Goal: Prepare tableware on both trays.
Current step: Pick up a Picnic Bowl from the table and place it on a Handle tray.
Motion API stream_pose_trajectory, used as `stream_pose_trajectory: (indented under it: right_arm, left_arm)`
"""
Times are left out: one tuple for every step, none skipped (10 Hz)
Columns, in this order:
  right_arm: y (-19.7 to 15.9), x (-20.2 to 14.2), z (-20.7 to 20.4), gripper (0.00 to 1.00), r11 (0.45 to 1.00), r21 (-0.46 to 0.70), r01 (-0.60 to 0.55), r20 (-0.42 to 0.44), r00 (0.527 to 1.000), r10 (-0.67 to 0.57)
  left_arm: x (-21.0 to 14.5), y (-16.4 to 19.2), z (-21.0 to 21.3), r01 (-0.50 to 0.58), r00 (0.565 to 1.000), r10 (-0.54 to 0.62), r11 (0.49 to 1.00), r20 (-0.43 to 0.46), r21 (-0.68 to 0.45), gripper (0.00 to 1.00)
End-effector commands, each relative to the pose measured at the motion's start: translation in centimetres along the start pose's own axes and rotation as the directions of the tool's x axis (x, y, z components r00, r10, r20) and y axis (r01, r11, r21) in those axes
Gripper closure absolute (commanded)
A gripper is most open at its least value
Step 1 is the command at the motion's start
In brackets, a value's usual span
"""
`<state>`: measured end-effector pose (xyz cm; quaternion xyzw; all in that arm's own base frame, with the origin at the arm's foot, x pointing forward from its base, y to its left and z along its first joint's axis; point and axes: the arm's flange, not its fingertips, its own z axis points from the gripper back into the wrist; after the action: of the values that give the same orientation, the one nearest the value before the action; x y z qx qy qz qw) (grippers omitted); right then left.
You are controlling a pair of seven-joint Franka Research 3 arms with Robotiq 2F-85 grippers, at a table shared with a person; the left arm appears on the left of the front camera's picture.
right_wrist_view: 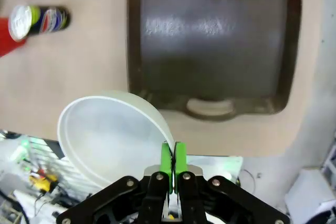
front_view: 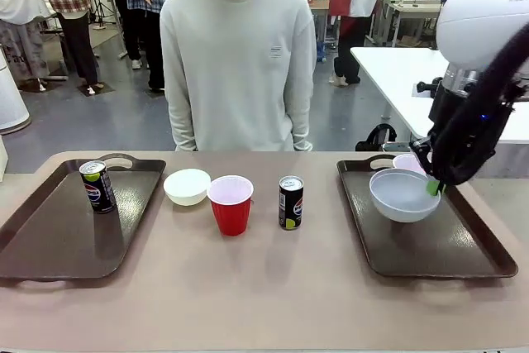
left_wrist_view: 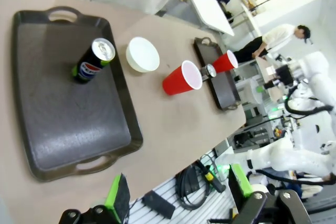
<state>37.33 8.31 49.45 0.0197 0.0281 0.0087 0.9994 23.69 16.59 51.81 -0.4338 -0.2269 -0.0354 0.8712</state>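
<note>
Grey floor (front_view: 107,126), white table (front_view: 388,68) at right, bright lighting.

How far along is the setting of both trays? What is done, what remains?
Done: a Pepsi can stands on the left tray, and a red cup on the right tray. In hand: the right gripper, jaws shut on its rim, holds a white bowl over the right tray. Left: the other bowl, the other cup and the other can stand on the table between the trays. The left gripper is open.
</note>
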Motion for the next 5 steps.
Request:
stream_pose_trajectory:
  right_arm:
    - [-0.1,1.1,0.6,0.97,1.0,0.019,-0.017,-0.147,0.989,0.02]
    - [0.0,0.0,0.0,0.97,1.0,0.0,0.0,0.0,1.0,0.0]
    - [0.0,0.0,0.0,0.97,1.0,0.0,0.0,0.0,1.0,0.0]
    - [-0.5,2.0,-0.7,0.97,1.0,0.009,0.008,-0.061,0.998,-0.007]
    - [-0.1,2.3,-2.3,0.97,0.993,-0.068,0.1,0.037,0.994,-0.098]
  left_arm:
    - [0.2,-0.2,0.0,-0.008,1.0,0.008,1.0,-0.001,0.008,0.0]
    - [0.2,-0.2,0.0,-0.008,1.0,0.008,1.0,-0.001,0.008,0.0]
    - [0.2,-0.2,0.0,-0.008,1.0,0.008,1.0,-0.001,0.008,0.0]
    - [0.2,-0.2,0.0,-0.008,1.0,0.008,1.0,-0.001,0.008,0.0]
    - [0.2,-0.2,0.0,-0.008,1.0,0.008,1.0,-0.001,0.008,0.0]
